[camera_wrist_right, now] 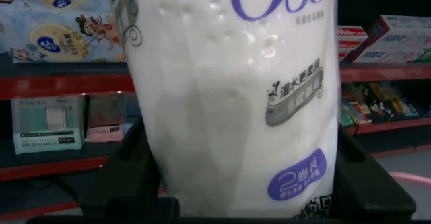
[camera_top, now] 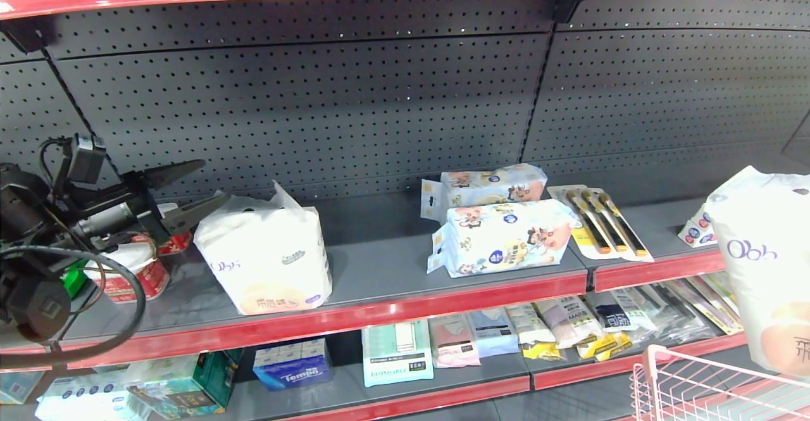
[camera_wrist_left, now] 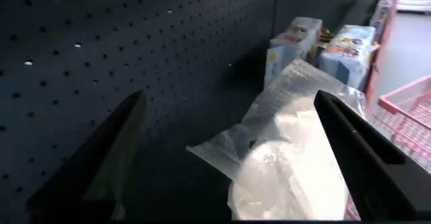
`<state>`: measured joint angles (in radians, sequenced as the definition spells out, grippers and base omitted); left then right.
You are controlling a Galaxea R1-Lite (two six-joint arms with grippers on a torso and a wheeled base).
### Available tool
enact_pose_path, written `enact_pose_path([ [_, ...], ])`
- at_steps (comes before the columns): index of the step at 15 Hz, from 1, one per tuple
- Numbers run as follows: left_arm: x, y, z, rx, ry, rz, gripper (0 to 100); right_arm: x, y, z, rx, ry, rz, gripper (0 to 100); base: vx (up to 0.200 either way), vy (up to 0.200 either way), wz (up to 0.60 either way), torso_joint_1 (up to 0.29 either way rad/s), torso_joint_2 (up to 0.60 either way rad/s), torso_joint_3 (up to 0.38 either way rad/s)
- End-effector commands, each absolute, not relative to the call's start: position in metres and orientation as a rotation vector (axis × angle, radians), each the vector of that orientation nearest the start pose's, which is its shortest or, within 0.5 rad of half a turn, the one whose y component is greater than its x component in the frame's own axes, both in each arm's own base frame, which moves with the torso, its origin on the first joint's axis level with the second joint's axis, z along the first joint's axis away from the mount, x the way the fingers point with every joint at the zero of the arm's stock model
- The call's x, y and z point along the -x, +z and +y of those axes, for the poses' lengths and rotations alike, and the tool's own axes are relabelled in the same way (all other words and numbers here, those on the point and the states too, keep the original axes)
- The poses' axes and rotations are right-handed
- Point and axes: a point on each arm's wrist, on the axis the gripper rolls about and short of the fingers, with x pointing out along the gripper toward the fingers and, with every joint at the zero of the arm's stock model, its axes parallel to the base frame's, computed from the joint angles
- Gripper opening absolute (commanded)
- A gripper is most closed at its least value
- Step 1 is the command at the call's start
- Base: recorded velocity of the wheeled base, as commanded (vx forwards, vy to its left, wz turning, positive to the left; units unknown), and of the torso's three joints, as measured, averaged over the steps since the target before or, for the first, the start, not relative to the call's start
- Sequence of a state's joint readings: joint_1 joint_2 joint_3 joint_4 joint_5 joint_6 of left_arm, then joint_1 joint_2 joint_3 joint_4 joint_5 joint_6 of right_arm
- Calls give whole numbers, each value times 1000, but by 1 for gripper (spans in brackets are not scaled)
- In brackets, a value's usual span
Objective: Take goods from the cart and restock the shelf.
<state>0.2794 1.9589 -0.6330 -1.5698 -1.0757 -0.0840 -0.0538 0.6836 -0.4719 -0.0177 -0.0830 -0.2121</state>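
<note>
Here, left gripper [camera_top: 212, 182] spread wide, just beside white tissue pack [camera_top: 266, 256] standing on red-edged shelf [camera_top: 405, 307]; right gripper [camera_wrist_right: 249, 190] clamps second tissue pack [camera_wrist_right: 236, 103] above pink cart [camera_top: 690, 383]; cartoon-printed packs [camera_top: 500, 237] farther right on shelf.

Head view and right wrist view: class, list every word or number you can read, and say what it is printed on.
"Tempo": blue tissue box on the lower shelf.
"DISPOSABLE": green-and-white pack, same shelf.
"2": purple badge on the held white tissue pack.
"Obb", stylised and uncertain: large purple letters on that pack.
Too small or blurred: the Chinese characters on that pack, and the print on the cartoon packs and red cups.
</note>
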Motion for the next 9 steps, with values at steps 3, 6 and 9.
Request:
enact_pose_path([
  [3,-305,162,68,-42,-621,-203,100,-57,207,-5,213,-110,213,0,0,0,0,0,0,0],
  [6,-301,161,70,2,-404,-213,100,-57,207,-5,207,-108,209,0,0,0,0,0,0,0],
  [9,-289,154,71,23,-195,-188,100,-57,208,-4,180,-108,204,0,0,0,0,0,0,0],
])
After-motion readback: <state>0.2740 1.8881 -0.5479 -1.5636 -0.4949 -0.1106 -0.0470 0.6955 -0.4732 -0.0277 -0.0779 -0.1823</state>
